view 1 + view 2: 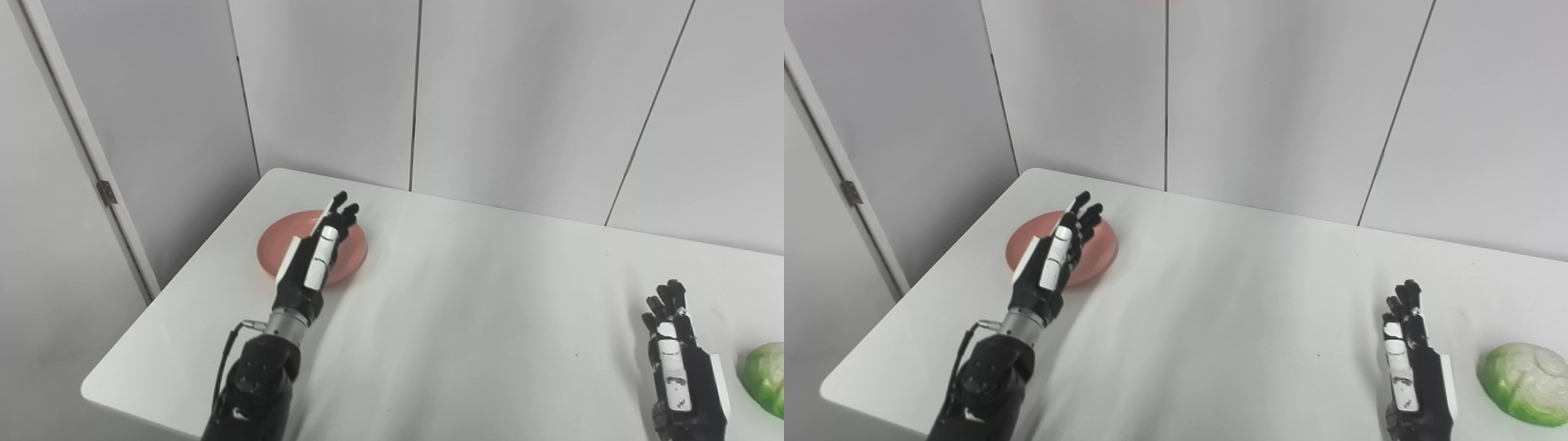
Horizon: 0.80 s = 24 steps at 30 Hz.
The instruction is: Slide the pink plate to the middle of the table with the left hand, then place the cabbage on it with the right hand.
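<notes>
No brand, label or writing can be read on anything in either view.

The white table [1213, 318] has a rounded far-left corner at about 11 o'clock and a near-left corner at about 8 o'clock; its left edge runs between them, with a grey door [37, 257] and its hinge [106, 192] beyond.

The pink plate [1029, 245] lies toward 10 o'clock on the table, near the left edge and near the far corner. Over it reaches the left hand [1053, 260], its arm entering from the bottom left and angled up toward 1 o'clock. The hand is edge-on with fingers [1082, 215] stretched out straight and close together, holding nothing; the fingertips sit above the plate's far part. Whether the hand touches the plate cannot be told.

From the plate toward 3 o'clock, a broad bare stretch of tabletop fills the middle.

At about 4 o'clock the right hand [1415, 367] stands on its edge near the table's front, fingers extended upward and slightly apart, gripping nothing. Just beside it, toward 3 o'clock and apart from it, sits the green cabbage [1525, 383], close to the right border of the view.
</notes>
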Tool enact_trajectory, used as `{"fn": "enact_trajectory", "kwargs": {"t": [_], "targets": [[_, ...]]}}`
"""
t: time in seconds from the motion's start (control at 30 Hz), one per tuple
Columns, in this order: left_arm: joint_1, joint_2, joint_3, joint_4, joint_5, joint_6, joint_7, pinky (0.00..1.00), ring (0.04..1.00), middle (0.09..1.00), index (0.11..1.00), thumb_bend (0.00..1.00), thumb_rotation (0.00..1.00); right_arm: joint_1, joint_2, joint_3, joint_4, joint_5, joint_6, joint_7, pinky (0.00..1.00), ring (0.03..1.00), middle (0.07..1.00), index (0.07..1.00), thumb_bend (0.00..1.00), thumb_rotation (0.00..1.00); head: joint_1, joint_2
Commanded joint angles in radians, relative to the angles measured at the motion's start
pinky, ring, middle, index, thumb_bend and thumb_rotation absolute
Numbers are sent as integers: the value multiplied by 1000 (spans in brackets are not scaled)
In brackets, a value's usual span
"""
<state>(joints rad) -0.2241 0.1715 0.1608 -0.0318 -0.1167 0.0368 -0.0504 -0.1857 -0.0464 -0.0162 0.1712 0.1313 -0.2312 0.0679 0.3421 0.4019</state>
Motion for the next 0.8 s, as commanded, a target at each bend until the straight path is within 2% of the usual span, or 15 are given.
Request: {"fn": "enact_trajectory", "kwargs": {"t": [0.0, 0.1, 0.33, 0.57, 0.77], "targets": [[-60, 46, 18, 0, -17, 0, -11, 972, 917, 911, 921, 779, 1000, 70, -6, -9, 80, -5, -8, 4, 1000, 985, 986, 998, 558, 854, 3, 1], [-83, 85, 38, 16, -31, 26, -17, 986, 912, 902, 910, 765, 1000, 69, -4, -8, 80, -3, -4, 5, 1000, 988, 992, 1000, 569, 843, 6, 1], [-143, 153, 81, 110, -53, 11, -19, 788, 818, 832, 842, 724, 1000, 76, -5, -6, 61, -10, 5, 2, 1000, 991, 987, 998, 548, 841, 9, 6], [-201, 232, 96, 217, -64, -1, -55, 804, 823, 827, 833, 735, 1000, 73, -4, -12, 67, -9, -1, 0, 1000, 983, 981, 989, 561, 843, 14, 11], [-239, 276, 113, 316, -74, -38, -80, 805, 832, 834, 840, 740, 1000, 78, -5, -13, 56, -8, 8, 0, 1000, 983, 982, 990, 558, 838, 14, 12]]}}
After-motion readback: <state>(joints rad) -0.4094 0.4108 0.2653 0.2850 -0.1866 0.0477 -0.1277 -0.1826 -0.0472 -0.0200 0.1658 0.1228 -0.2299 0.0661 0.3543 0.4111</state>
